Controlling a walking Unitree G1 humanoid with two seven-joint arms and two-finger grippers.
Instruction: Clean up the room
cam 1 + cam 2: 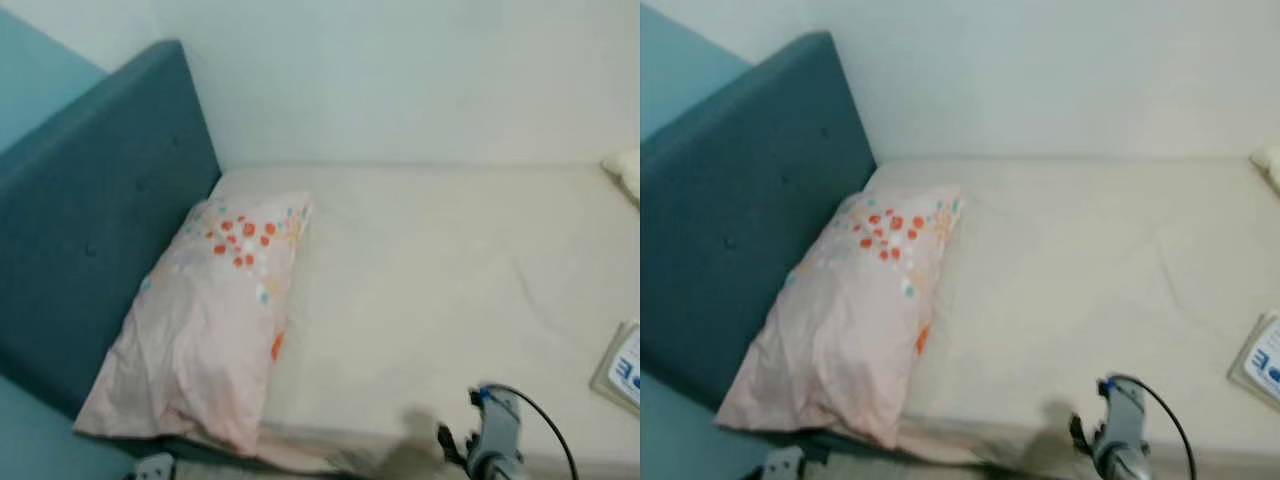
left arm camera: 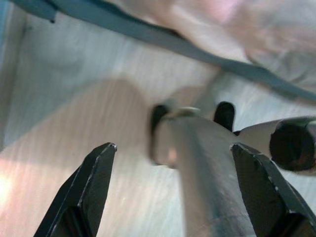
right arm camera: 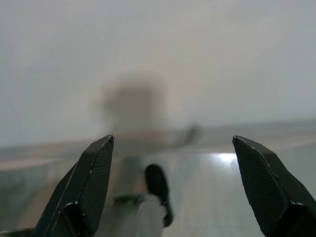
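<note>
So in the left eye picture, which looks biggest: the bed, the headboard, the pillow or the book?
Biggest to smallest:
1. bed
2. headboard
3. pillow
4. book, though the picture's edge cuts it off, so its real size is unsure.

Pillow (image 1: 205,325): pale pink case, cluster of orange-red and white blossoms near its upper end, one orange spot on the right edge lower down. Lies flat and crosswise on the bed (image 1: 440,290), at the head end, its left side against the teal upholstered headboard (image 1: 85,220). Case wrinkled; lower corner reaches the mattress's near edge. Bed sheet cream, lightly creased, mostly bare. White card or booklet with blue print (image 1: 625,370) lies at the picture's right edge. Pale soft item (image 1: 625,172) at far right corner, identity unclear.
</note>
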